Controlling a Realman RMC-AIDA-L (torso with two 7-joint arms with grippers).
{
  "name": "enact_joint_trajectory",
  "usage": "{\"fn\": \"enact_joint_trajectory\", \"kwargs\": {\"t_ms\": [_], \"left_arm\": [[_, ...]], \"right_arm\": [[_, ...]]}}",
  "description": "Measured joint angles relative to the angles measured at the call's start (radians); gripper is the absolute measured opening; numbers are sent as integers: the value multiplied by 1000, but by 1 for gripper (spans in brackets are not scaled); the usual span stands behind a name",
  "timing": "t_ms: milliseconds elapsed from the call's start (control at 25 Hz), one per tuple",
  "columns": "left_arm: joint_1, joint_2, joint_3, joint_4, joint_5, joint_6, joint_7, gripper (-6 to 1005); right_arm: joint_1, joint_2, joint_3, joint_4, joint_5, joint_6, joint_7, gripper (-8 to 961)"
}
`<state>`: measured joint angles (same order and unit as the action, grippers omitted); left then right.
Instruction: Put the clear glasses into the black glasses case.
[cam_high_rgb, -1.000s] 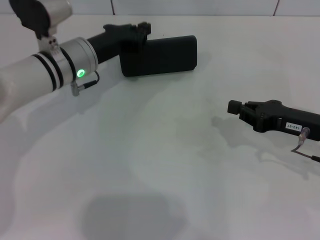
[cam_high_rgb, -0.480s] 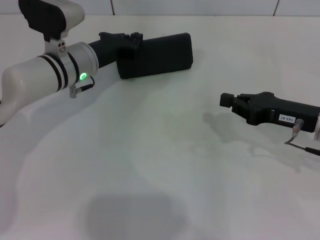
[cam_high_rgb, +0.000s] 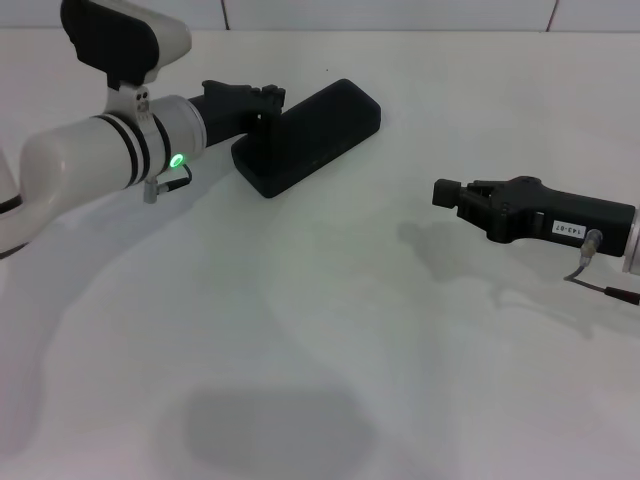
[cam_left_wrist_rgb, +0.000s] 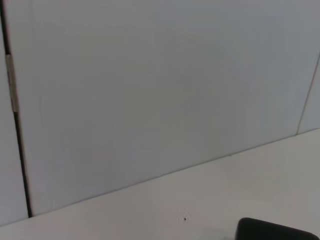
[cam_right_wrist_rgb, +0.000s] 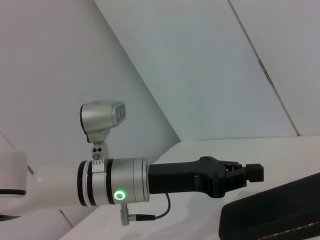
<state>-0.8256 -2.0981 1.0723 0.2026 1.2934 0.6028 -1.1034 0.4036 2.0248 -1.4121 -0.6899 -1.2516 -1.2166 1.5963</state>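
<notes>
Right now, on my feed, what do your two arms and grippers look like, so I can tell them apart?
The left arm is white with black bands, a silver wrist ring carrying a green light, and a grey-black camera block on top. Its left gripper is matte black. The right gripper is also black, carries a white label with printed characters, and a thin cable trails from its wrist.

You are looking at a bare test bench, the sort found in a robotics lab. The white tabletop carries no household clutter, and plain pale wall panels with thin vertical seams rise right behind it. The right wrist view shows the same blank panels meeting at a corner, with no furniture or decoration.
</notes>
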Motion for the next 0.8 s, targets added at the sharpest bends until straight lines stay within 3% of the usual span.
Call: {"fn": "enact_joint_trajectory", "kwargs": {"t_ms": [200, 400, 520, 800], "left_arm": [[29, -1, 0, 62, -11, 108, -2, 67], [197, 0, 0, 297, -100, 527, 11, 67], [301, 6, -1, 386, -137, 680, -2, 67], [488, 12, -7, 486, -143, 848, -51, 67]], "right_arm": [[-13, -6, 10, -7, 0, -2, 0, 102], [-29, -9, 72, -3, -7, -37, -6, 110], [-32, -11, 94, -8, -7, -42, -36, 115], [-41, -18, 176, -1, -11, -95, -120, 127]]}}
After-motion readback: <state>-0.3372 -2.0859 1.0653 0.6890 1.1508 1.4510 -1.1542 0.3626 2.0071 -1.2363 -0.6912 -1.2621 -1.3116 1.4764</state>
